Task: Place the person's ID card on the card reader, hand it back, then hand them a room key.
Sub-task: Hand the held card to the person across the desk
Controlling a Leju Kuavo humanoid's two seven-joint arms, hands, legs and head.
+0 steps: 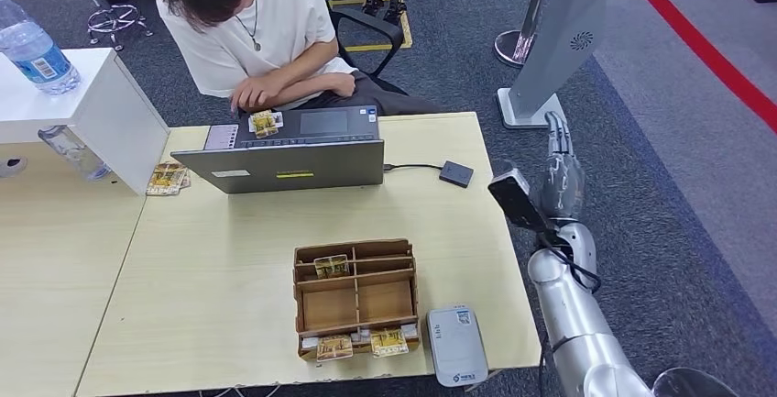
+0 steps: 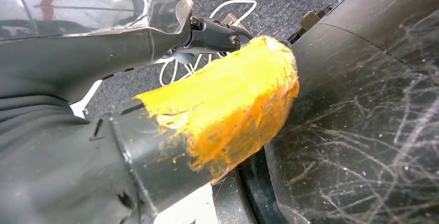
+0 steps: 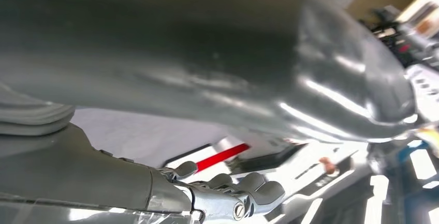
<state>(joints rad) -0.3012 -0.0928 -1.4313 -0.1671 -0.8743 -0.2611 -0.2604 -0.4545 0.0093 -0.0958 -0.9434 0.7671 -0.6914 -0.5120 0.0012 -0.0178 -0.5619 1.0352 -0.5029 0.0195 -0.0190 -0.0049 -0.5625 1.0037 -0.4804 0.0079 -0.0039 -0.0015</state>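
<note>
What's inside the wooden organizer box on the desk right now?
The wooden organizer box holds one yellowish card standing in a rear slot and two more cards in the front row. The middle compartments look bare. Those cards' lower parts overlap the front wall, and their print is unreadable.

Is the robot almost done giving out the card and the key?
Can't tell: this fits early or late. A card lies on the laptop by the person's hand, none on the reader. Key cards sit in the wooden box. The right hand is raised beside the table, holding nothing.
</note>
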